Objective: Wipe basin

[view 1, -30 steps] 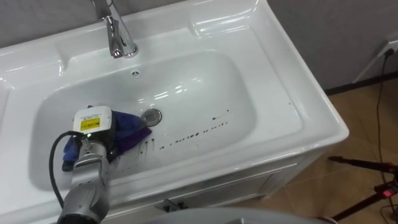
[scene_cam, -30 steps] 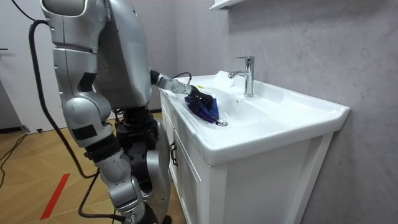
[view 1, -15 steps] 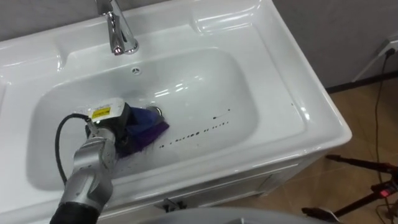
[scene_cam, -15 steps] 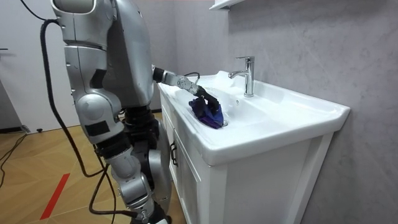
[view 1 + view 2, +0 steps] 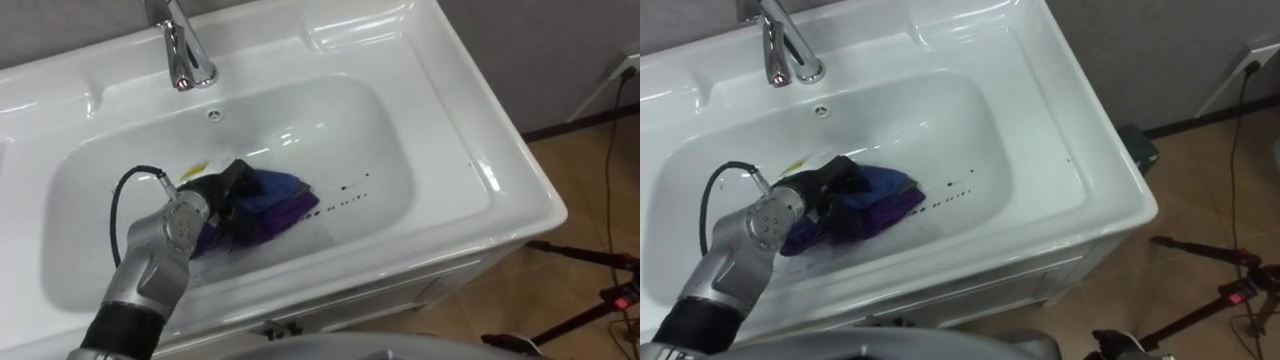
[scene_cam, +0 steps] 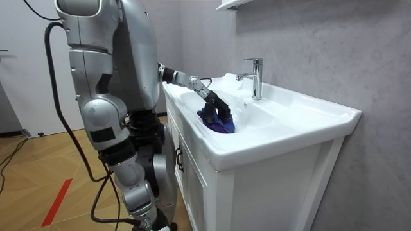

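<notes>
Compared with 1 s ago, the left hand (image 5: 222, 188) and the cloth (image 5: 278, 202) have slid toward the robot's right along the floor of the basin (image 5: 385, 135). They now lie over the spot where the drain showed. The wrist has also rolled, so the yellow-labelled back of the hand has turned away from the camera.

The left forearm enters from the lower left and reaches down into the bowl. The dark fingers are curled into the bunched cloth and grip it against the basin floor.

The cloth is 1 crumpled piece, deep blue on its upper folds and purple along its right and lower edges. Part of it trails back beneath the wrist. It lies in the middle of the bowl.

A short row of dark marks (image 5: 345, 202) runs just to the right of the cloth's purple edge, with 1 or 2 stray specks above it.

The basin is white and glossy, rectangular with rounded corners. A chrome faucet (image 5: 186, 55) stands on its back ledge and a small overflow hole (image 5: 213, 114) sits below that.

In the room view the robot stands upright at the front of the white cabinet (image 6: 257, 186) that carries the basin, on the room view's left.
</notes>
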